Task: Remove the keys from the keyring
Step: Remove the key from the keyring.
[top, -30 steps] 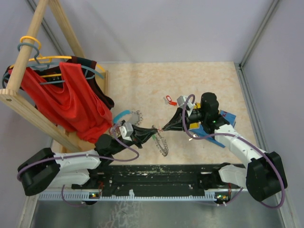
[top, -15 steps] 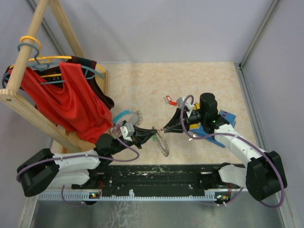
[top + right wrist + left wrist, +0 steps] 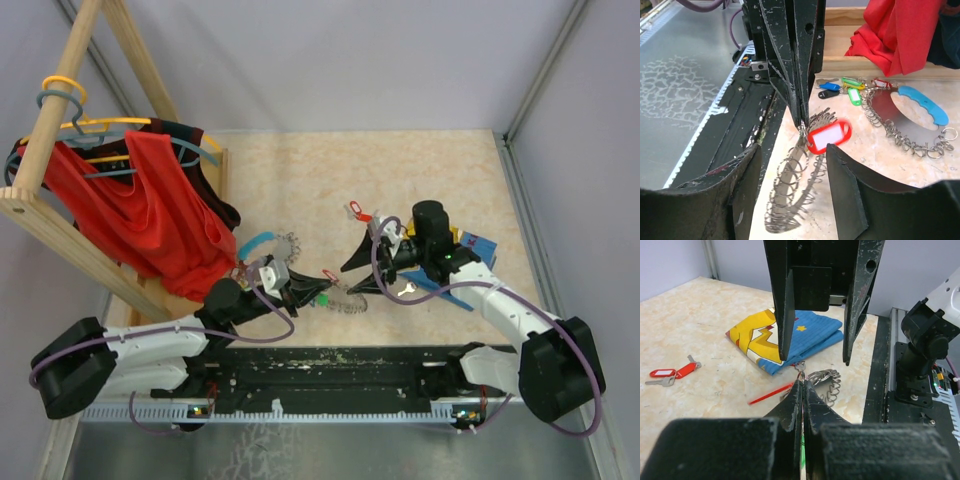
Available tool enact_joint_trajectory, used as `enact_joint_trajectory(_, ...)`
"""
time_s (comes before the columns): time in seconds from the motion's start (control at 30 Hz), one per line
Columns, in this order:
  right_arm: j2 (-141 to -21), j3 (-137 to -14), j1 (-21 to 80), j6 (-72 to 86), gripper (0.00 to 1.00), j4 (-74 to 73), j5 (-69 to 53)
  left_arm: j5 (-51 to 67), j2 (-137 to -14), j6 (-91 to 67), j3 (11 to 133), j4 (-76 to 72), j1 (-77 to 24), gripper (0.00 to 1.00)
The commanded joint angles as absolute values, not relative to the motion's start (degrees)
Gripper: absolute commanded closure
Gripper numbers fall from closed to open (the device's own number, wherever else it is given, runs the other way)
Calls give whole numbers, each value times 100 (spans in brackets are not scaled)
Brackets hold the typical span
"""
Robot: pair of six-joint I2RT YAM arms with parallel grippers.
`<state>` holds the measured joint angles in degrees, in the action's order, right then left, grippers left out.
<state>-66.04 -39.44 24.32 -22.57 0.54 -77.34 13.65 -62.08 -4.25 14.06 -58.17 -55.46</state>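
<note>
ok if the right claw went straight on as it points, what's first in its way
Probably the red-tagged key hanging by the keyring, right ahead of the open right claw, then the shut left claw pinching the ring; depth unclear.

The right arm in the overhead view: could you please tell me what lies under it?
A folded blue and yellow cloth lies on the table under the right arm. The arm covers its middle; only blue edges and a yellow corner show.
</note>
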Motion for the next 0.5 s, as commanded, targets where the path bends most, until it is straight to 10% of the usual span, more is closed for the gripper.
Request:
enact_joint_trajectory(0.0, -6488, -4043, 2517, -2823, 45, 66, -7678, 1600, -6056, -383, 1661, -5879, -5512, 100)
enact_joint_trajectory(0.47, -6566, -4099, 2676, -3789, 62, -572, -7308, 1839, -6135, -237, 1789, -5681, -5511, 100)
